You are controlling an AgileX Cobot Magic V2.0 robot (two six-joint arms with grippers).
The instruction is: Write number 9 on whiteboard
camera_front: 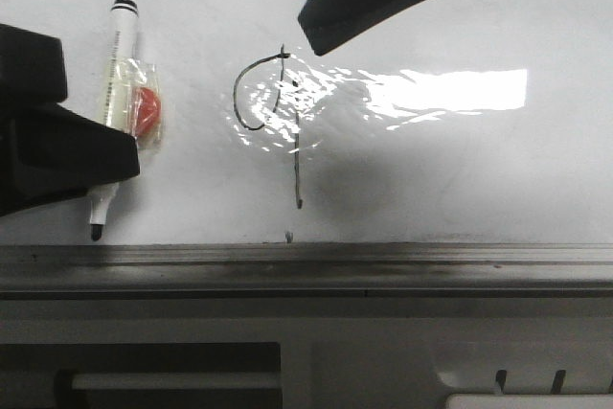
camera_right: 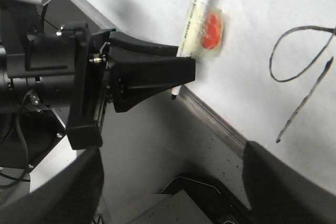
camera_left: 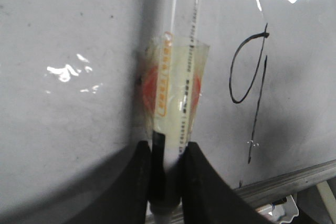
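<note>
The whiteboard (camera_front: 479,179) fills the front view, with glare across its middle. The number 9 (camera_front: 299,155) is a thin black line, a closed loop with a separate long stem; it also shows in the left wrist view (camera_left: 257,114) and the right wrist view (camera_right: 307,100). My left gripper (camera_front: 113,162) is at the board's left, shut on a white marker (camera_front: 120,55) near its tip end (camera_left: 167,166). The marker (camera_left: 176,103) carries a red disc under clear tape. My right gripper (camera_front: 238,16) hangs open and empty above the 9, jaws wide apart (camera_right: 178,192).
A grey metal rail (camera_front: 383,270) edges the board's near side, with a grey ledge and dark slots below it. The left arm's black body (camera_right: 68,72) sits off the board's edge in the right wrist view. A small dark dot (camera_front: 289,235) lies under the stem.
</note>
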